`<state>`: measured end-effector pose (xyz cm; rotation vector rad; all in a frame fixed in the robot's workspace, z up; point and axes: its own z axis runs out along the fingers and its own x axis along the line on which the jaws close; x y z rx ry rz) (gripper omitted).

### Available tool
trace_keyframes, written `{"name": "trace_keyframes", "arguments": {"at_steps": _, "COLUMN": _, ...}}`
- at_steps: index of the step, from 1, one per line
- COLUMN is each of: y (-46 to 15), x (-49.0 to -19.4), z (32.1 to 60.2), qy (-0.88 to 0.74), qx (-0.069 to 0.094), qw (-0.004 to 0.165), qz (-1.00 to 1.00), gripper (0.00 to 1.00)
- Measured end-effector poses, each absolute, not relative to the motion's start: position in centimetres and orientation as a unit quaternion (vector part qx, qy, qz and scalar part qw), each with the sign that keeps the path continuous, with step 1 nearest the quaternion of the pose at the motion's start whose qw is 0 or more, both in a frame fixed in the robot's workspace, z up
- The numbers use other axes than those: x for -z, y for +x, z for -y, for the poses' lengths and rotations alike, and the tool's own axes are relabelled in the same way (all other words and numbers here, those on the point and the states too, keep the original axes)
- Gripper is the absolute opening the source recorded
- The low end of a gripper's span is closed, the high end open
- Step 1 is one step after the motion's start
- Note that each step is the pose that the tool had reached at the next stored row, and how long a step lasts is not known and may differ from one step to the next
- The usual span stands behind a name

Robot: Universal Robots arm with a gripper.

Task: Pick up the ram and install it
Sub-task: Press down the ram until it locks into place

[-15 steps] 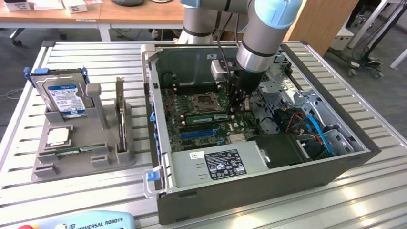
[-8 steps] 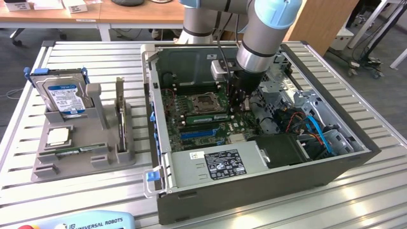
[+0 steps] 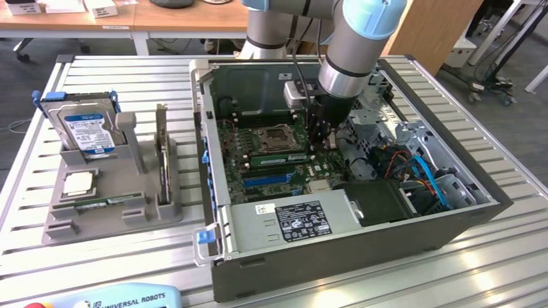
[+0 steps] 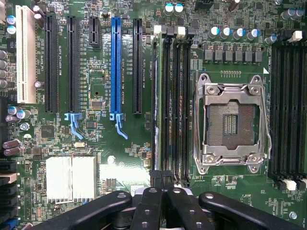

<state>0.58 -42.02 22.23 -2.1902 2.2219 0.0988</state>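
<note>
Standing in the computer case (image 3: 342,256), closed fingers (image 4: 160,201) seemingly press the ram (image 4: 154,96) into its slot.

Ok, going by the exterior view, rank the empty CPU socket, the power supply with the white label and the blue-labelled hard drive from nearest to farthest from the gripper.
1. CPU socket: on the motherboard, just to the exterior view's left of the gripper.
2. Power supply: inside the case, at its front edge.
3. Hard drive: outside the case, upright in the grey holder at the exterior view's far left.

Wooden desks (image 3: 171,19) behind slatted table (image 3: 479,256)
</note>
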Motion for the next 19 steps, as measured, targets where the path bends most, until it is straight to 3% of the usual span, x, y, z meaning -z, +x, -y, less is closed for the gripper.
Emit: {"name": "trace_keyframes", "arguments": {"at_steps": 19, "y": 0.6, "x": -23.4, "z": 42.0, "qy": -0.702, "qx": -0.032, "qw": 0.01, "qz": -0.712, "gripper": 0.1}}
